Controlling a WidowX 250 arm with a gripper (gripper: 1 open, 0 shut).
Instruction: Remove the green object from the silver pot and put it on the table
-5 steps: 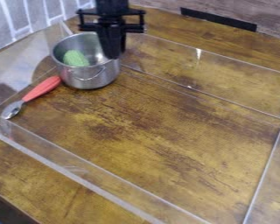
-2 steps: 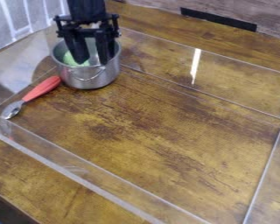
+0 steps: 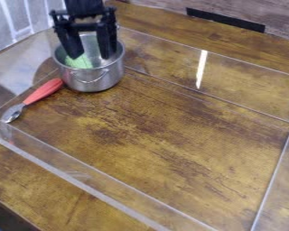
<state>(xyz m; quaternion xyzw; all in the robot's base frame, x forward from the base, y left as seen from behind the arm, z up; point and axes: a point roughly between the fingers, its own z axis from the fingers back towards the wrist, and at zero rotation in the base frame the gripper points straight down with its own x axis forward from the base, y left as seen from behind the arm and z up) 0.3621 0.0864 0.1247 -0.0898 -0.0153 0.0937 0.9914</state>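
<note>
The silver pot (image 3: 90, 71) stands on the table (image 3: 172, 135) at the upper left. Inside it lies the green object (image 3: 79, 60), a small light-green lump partly hidden by the fingers. My gripper (image 3: 86, 47) hangs straight down over the pot's mouth, open, with its black fingers (image 3: 109, 43) spread either side of the lump and their tips near the rim. Whether the fingers touch the lump I cannot tell.
A red-handled metal utensil (image 3: 33, 96) lies on the table just left of the pot. Clear acrylic walls (image 3: 62, 171) border the tabletop at the front, left and back. Bare wood stretches to the right of the pot.
The gripper has shifted left from over the right side of the pot to over its mouth, and its fingers have spread from shut to open. Pot, lump and utensil have not moved.
</note>
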